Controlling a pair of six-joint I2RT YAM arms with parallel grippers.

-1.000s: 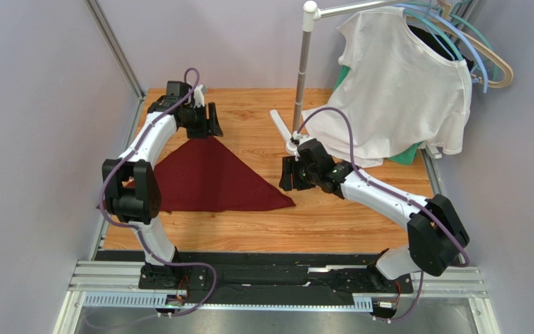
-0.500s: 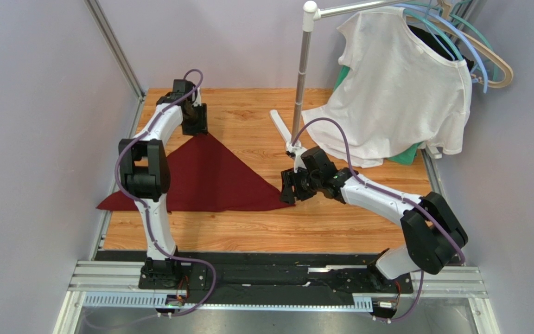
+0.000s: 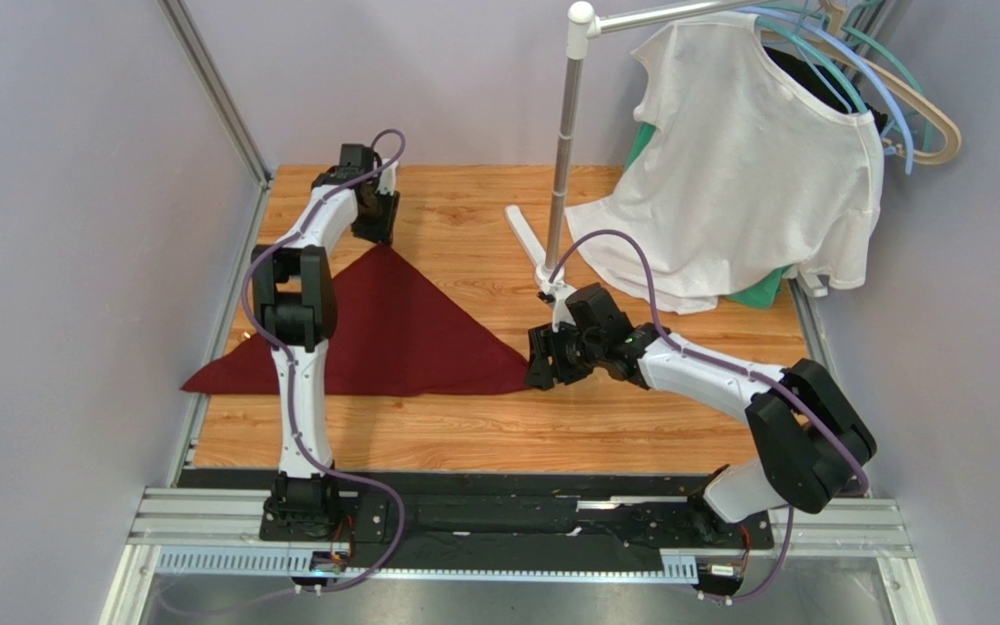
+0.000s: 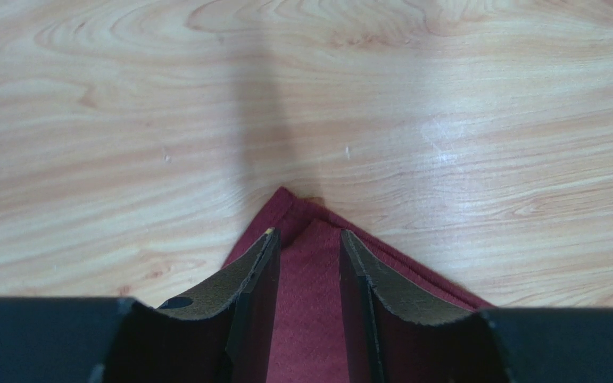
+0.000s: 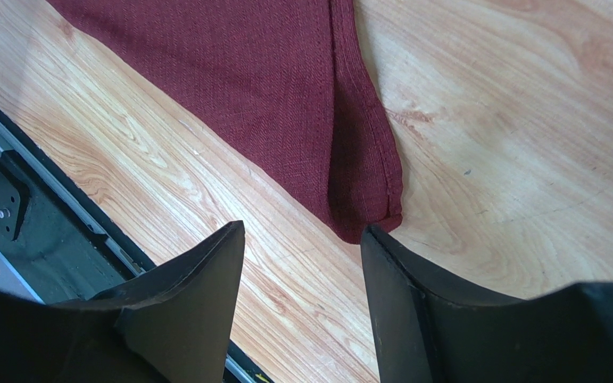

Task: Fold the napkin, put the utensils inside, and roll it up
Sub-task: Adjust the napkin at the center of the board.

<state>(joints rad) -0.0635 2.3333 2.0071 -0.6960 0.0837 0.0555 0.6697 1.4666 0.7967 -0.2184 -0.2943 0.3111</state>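
Left gripper is reaching to the far side of the light wooden tabletop. Its fingers are standing slightly apart, straddling the far apex of the dark maroon-red cloth napkin, with the cloth lying flat between them. The napkin is lying left of centre, folded into a triangle. Right gripper is hovering just beside the napkin's right-hand corner, fingers spread and holding nothing. A white cotton T-shirt is hanging at far right.

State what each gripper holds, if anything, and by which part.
Nothing is held. The left gripper straddles the far corner of the napkin, jaws apart; the right gripper hangs open by its right corner.
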